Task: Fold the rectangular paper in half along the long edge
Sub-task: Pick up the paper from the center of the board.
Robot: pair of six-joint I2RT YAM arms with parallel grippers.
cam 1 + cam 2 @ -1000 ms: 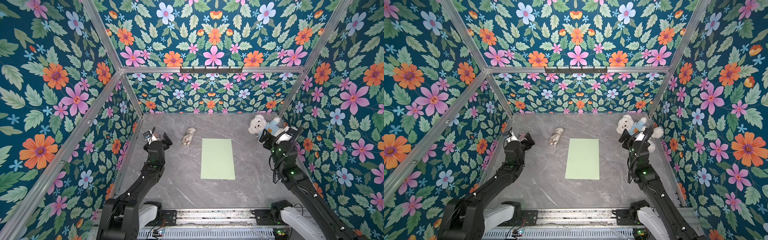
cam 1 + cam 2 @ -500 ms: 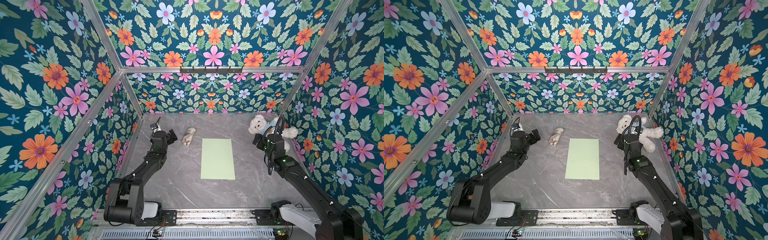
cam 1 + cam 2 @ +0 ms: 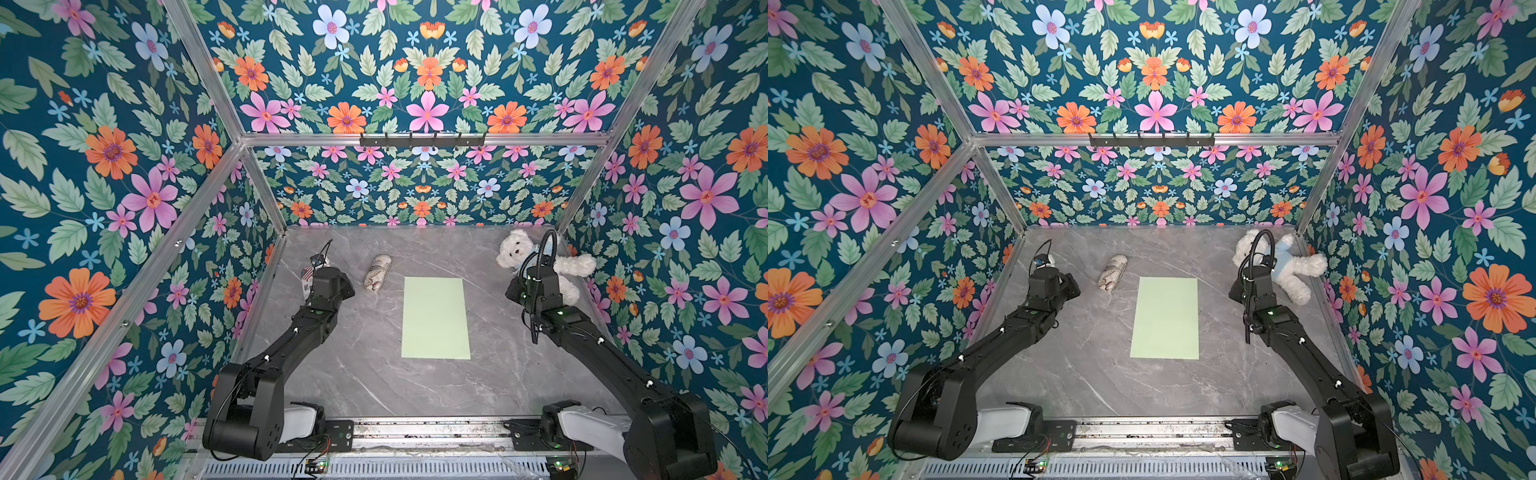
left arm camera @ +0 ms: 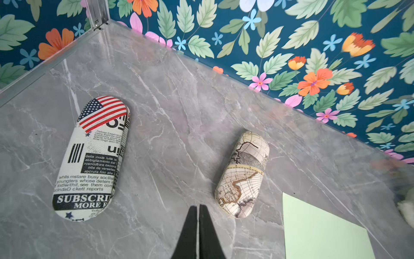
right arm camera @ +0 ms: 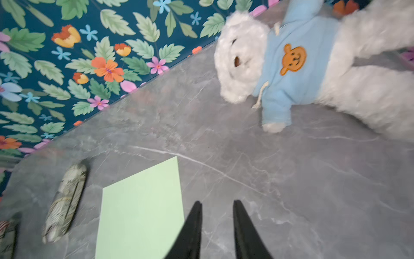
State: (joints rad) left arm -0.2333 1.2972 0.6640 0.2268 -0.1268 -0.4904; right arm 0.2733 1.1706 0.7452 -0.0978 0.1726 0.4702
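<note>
The rectangular paper [image 3: 435,318] lay flat & unfolded mid-table [image 3: 374,382], long edges running away from the arm bases, nothing on it. Left gripper [image 4: 198,208] had its fingers nearly together w/ nothing between them, over bare table btw the flag-print case [image 4: 91,157] & the map-print case [image 4: 243,175]. Right gripper [image 5: 216,204] had its fingers apart & empty, high over the table well right of the paper. The teddy bear [image 5: 291,67] lay well apart from the paper.
</note>
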